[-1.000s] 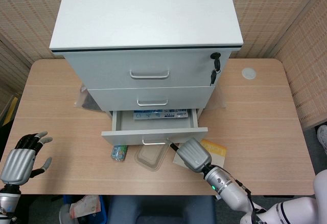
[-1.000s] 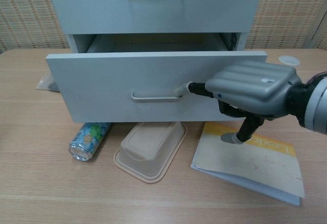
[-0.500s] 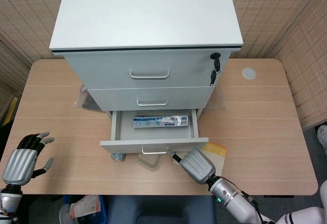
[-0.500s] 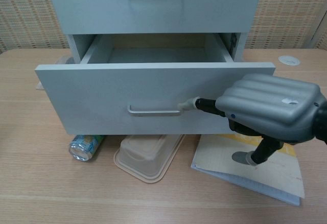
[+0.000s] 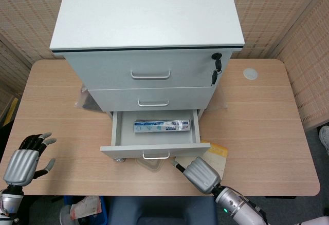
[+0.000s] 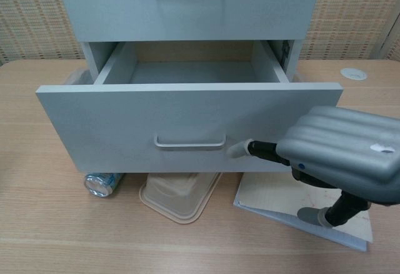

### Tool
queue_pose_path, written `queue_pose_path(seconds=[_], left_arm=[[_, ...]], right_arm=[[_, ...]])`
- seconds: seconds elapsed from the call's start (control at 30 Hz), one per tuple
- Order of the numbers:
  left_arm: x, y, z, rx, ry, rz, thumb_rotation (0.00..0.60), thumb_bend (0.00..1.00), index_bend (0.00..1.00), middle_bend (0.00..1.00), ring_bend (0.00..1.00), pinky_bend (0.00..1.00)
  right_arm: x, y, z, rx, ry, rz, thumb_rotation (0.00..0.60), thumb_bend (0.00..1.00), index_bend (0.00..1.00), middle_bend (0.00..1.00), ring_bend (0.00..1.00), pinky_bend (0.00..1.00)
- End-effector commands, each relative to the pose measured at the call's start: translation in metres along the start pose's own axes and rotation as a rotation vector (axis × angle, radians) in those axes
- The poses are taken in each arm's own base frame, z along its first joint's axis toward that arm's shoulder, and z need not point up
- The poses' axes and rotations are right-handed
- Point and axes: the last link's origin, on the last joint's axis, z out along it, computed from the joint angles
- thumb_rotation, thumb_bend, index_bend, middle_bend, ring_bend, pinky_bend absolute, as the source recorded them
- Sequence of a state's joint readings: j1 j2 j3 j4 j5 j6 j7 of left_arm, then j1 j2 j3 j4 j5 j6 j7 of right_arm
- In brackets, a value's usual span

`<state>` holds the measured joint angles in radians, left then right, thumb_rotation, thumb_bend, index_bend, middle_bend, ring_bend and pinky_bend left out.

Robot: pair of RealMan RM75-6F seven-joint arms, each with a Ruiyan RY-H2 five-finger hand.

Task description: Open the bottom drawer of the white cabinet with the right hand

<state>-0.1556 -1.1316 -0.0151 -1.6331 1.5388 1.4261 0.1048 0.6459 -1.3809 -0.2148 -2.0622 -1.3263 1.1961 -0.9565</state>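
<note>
Bottom drawer (image 5: 154, 149) of the white cabinet (image 5: 149, 40) stands open at centre frame; silver right hand (image 5: 200, 174), empty, one fingertip (image 6: 237, 149) just beside the metal handle (image 6: 189, 141)

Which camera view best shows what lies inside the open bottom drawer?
The head view: looking down, it shows a long toothpaste box lying on the bottom drawer floor. The chest view shows only the drawer's front panel and inner walls; the box is hidden there.

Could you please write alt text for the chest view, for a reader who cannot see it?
The white cabinet's bottom drawer stands pulled open, and the robot's right hand is beside it with one fingertip next to the right end of the drawer handle. Under the drawer front on the wooden table lie a can, a beige container and a notebook.
</note>
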Motion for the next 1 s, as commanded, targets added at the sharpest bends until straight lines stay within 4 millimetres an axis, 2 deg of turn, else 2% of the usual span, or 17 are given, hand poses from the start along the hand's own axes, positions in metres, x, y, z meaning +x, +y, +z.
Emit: queue_pose_path(seconds=[0.03,0.33,0.6,0.87,1.0], left_arm=[[0.0,0.0,0.0,-0.001,0.001,0.0,0.6,0.33,0.26,0.19,0.16,0.15],[0.006,0.0,0.0,0.001,0.012,0.007,0.6,0.32,0.26,0.19,0.16,0.15],[0.008,-0.001,-0.001,0.009,0.016,0.005,0.6,0.32,0.26,0.19,0.16,0.15],[0.006,0.0,0.001,0.011,0.013,0.005,0.6,0.32,0.26,0.19,0.16,0.15],[0.005,-0.001,0.003,0.013,0.007,0.006,0.6,0.33,0.26,0.19,0.16,0.15]], right_arm=[[0.008,0.003,-0.002,-0.011,0.058,0.014,0.6,0.22,0.11,0.93,0.97,0.85],[0.036,0.004,-0.024,0.011,0.205,0.007,0.6,0.22,0.11,0.93,0.97,0.85],[0.054,0.027,-0.045,-0.087,0.329,-0.003,0.6,0.22,0.11,0.89,0.94,0.85],[0.057,0.054,-0.054,-0.192,0.37,0.018,0.6,0.22,0.11,0.75,0.77,0.83],[0.054,0.067,-0.06,-0.246,0.368,0.023,0.6,0.22,0.11,0.63,0.63,0.77]])
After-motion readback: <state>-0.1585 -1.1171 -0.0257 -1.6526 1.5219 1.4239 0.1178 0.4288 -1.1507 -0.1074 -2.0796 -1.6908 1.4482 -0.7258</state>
